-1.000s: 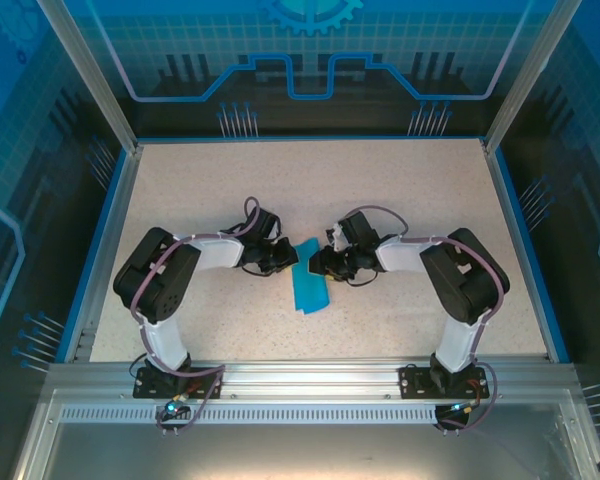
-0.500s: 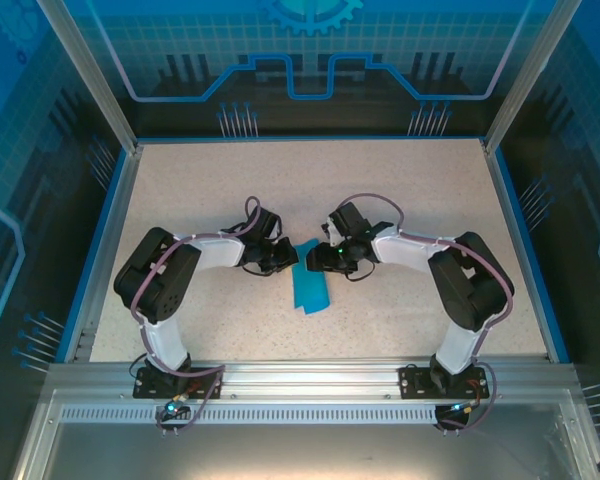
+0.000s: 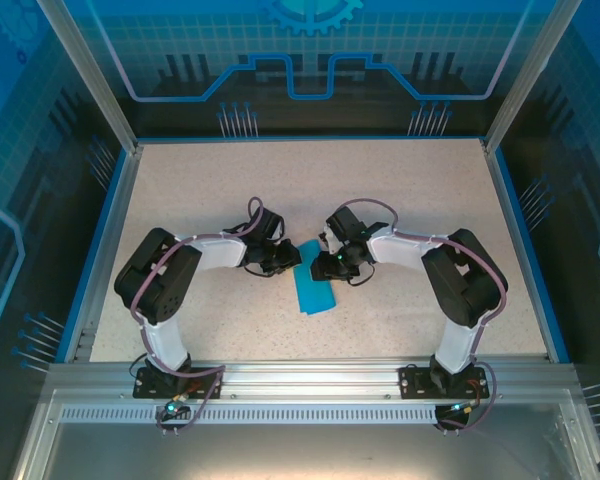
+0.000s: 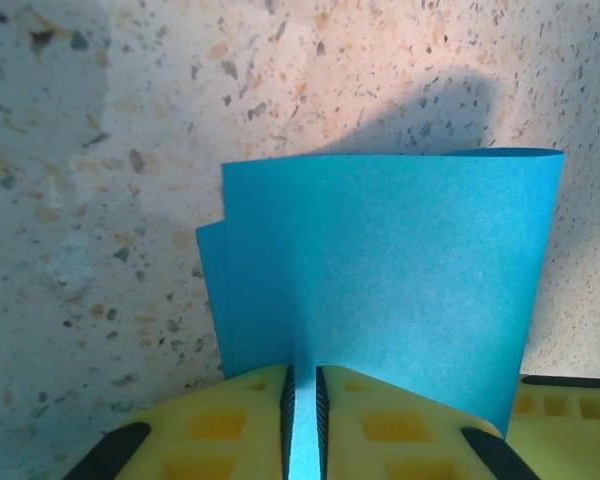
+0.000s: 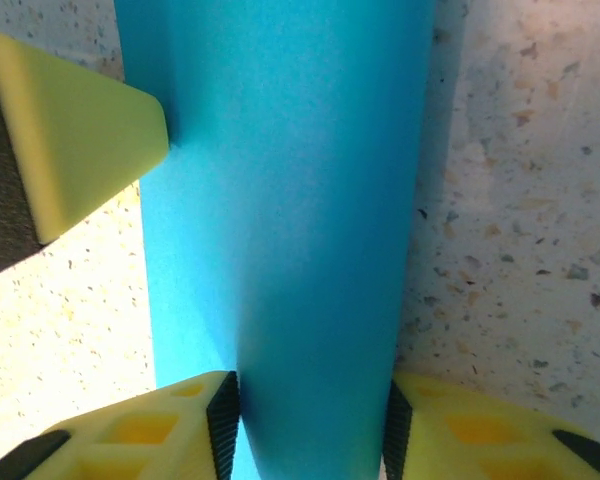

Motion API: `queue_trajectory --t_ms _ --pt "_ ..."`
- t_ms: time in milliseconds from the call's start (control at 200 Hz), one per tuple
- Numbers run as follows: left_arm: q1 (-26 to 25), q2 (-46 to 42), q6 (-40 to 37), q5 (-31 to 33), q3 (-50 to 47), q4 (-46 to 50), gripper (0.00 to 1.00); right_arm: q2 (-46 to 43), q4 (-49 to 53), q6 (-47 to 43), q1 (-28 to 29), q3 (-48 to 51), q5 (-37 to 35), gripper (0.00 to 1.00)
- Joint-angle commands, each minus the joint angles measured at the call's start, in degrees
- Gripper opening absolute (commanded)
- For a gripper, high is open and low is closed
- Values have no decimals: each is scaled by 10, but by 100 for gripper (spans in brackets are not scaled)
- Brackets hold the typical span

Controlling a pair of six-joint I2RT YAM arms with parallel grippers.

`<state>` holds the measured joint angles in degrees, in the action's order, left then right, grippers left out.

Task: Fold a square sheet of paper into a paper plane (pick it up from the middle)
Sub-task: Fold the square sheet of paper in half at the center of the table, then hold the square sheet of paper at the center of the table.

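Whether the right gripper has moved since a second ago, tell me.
Yes. In the top view the right gripper has moved: it has turned a little, while its place over the table is nearly unchanged.
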<state>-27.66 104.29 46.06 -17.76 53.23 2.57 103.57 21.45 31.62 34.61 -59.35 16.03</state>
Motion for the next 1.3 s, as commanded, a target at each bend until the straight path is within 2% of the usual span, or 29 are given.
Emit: queue_trajectory --t_ms 0,230,605,1050,1290 --pt "-4 -36 -6 4 14 16 24 8 10 -12 -3 -2 26 40" --pt "-4 -64 8 31 -5 1 29 1 -17 -29 -32 16 76 36" --pt "-3 -63 15 27 -21 -26 32 20 -6 -73 -52 9 109 39" --pt "-5 -25 20 21 -13 -32 31 21 54 -93 -41 -24 64 49" --pt "-8 -3 10 20 7 -7 28 7 91 -107 -20 -43 16 59"
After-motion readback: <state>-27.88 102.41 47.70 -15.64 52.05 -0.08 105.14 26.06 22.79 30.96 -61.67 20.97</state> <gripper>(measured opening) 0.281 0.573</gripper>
